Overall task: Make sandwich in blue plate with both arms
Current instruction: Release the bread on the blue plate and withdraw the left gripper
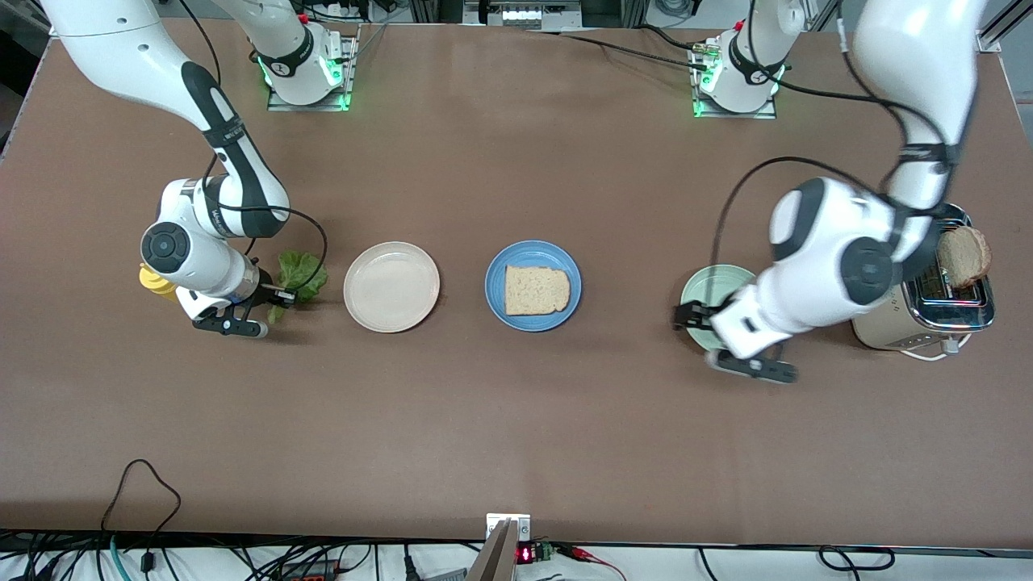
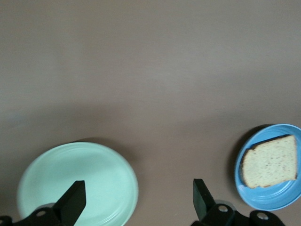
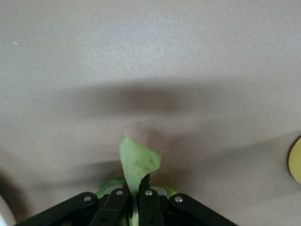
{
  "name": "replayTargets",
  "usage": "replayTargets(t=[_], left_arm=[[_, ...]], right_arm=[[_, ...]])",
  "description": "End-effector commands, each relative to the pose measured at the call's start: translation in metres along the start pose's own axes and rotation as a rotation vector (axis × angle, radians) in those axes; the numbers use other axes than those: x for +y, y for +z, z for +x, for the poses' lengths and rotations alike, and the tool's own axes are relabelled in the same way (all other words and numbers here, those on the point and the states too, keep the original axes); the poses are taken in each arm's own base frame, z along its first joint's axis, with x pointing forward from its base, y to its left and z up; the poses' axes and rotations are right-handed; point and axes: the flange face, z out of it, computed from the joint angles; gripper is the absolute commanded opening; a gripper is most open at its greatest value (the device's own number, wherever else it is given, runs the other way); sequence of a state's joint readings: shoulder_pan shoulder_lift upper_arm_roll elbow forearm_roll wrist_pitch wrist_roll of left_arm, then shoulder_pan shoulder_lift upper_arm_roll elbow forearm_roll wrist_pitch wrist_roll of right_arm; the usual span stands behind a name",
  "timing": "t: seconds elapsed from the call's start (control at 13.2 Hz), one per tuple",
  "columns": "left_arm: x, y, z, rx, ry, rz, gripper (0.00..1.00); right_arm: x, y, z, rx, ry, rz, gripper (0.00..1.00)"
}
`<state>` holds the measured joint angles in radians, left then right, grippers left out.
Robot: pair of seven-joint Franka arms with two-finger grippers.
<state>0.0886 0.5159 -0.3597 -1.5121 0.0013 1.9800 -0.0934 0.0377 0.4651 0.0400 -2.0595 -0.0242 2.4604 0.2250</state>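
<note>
The blue plate point(image 1: 494, 278) sits mid-table with one tan bread slice point(image 1: 537, 290) lying flat on it; both also show in the left wrist view, the plate point(image 2: 263, 200) and the slice point(image 2: 270, 162). A second bread slice point(image 1: 964, 255) stands up out of the toaster point(image 1: 928, 311). My right gripper point(image 1: 278, 295) is shut on the edge of the green lettuce leaf point(image 1: 303, 273); in the right wrist view the fingers point(image 3: 139, 190) pinch the leaf point(image 3: 137, 162). My left gripper point(image 1: 687, 316) hangs open and empty over the mint-green plate point(image 1: 710, 286); its jaws point(image 2: 137, 200) stand wide apart.
A cream-white plate point(image 1: 391, 286) lies between the lettuce and the blue plate. A yellow squeeze bottle point(image 1: 153, 281) stands under the right arm's wrist, at the right arm's end of the table. The mint-green plate point(image 2: 94, 174) lies beside the toaster at the left arm's end.
</note>
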Motion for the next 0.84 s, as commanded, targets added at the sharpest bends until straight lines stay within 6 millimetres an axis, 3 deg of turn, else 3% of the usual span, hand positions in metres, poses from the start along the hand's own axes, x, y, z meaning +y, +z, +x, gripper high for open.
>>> replayTargets(t=[0.0, 0.23, 0.46, 0.76], left_arm=[[-0.035, -0.06, 0.001, 0.012, -0.024, 0.079, 1.0], [-0.075, -0.131, -0.014, 0.116, -0.078, 0.2, 1.0], [-0.095, -0.196, -0.055, 0.144, -0.141, 0.251, 1.0], [-0.093, -0.223, -0.091, 0.086, -0.174, 0.22, 1.0]], right_arm=[[-0.006, -0.046, 0.001, -0.034, -0.005, -0.014, 0.0], [-0.023, -0.094, 0.006, -0.109, 0.031, -0.032, 0.0], [-0.081, -0.124, -0.003, -0.15, 0.138, -0.026, 0.0], [-0.171, -0.136, -0.027, -0.143, 0.324, 0.007, 0.0]])
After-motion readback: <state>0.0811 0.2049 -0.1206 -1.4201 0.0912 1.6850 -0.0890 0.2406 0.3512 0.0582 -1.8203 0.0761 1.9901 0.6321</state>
